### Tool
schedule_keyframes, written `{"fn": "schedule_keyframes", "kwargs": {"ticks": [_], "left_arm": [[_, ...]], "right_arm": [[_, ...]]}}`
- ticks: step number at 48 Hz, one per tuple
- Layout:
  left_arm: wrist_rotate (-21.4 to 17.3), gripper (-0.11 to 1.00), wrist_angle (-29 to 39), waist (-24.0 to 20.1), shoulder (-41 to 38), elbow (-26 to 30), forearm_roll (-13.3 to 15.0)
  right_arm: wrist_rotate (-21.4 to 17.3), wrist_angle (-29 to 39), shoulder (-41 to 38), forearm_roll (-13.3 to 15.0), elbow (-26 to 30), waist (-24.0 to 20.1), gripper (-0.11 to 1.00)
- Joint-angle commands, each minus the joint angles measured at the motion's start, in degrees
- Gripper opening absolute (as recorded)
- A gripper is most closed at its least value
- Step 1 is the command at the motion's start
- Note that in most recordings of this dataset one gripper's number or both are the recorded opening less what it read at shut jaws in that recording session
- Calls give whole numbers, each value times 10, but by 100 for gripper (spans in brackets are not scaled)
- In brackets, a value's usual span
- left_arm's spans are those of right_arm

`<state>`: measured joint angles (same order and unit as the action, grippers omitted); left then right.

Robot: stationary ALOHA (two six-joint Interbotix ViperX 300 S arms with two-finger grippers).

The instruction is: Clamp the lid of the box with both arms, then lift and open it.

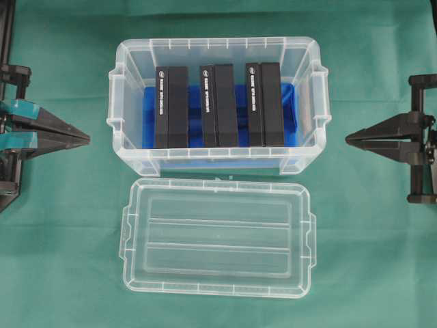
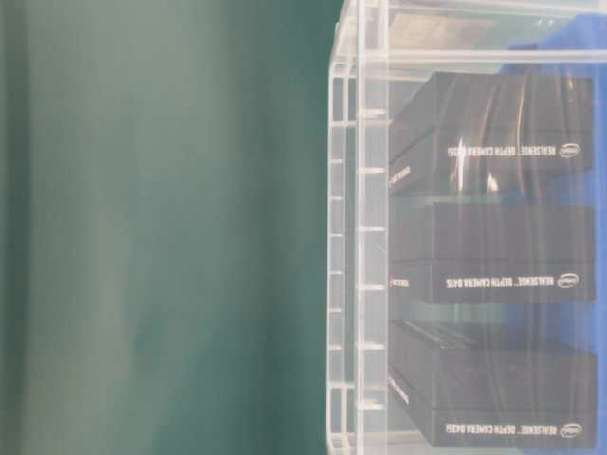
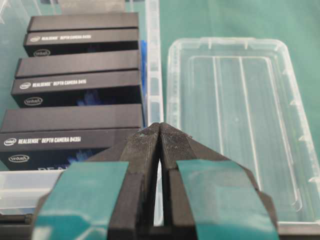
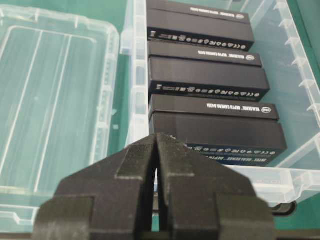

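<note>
A green cloth (image 1: 61, 273) covers the table across the whole overhead view. On it, in the upper middle of the frame, stands the box (image 1: 218, 160), open at the top, with a blue bottom and three black cartons (image 1: 218, 106) standing side by side inside. Just below it in the frame lies the lid (image 1: 217, 236), flat on the cloth, its long edge close beside the box's near wall.

The left gripper (image 1: 87, 139), marked with teal tape, sits at the left edge of the frame, level with the box's lower wall and well apart from it. Its jaws are pressed together, holding nothing. The right gripper (image 1: 348, 139) sits at the right edge at the same height, also apart from the box, jaws likewise closed and empty. The lid lies below and between both tips, touched by neither.
</note>
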<state>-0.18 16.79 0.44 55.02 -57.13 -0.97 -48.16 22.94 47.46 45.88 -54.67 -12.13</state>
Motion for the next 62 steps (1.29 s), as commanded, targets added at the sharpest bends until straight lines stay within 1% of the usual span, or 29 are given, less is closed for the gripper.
{"fn": "schedule_keyframes", "kwargs": {"ticks": [1,62], "left_arm": [[-1,2,-5,-2,-4,7,1],[0,2,-5,-2,-4,4,1]], "right_arm": [[0,-4,-1,3,6,2,1],[0,-4,-9,3,5,2,1]]}}
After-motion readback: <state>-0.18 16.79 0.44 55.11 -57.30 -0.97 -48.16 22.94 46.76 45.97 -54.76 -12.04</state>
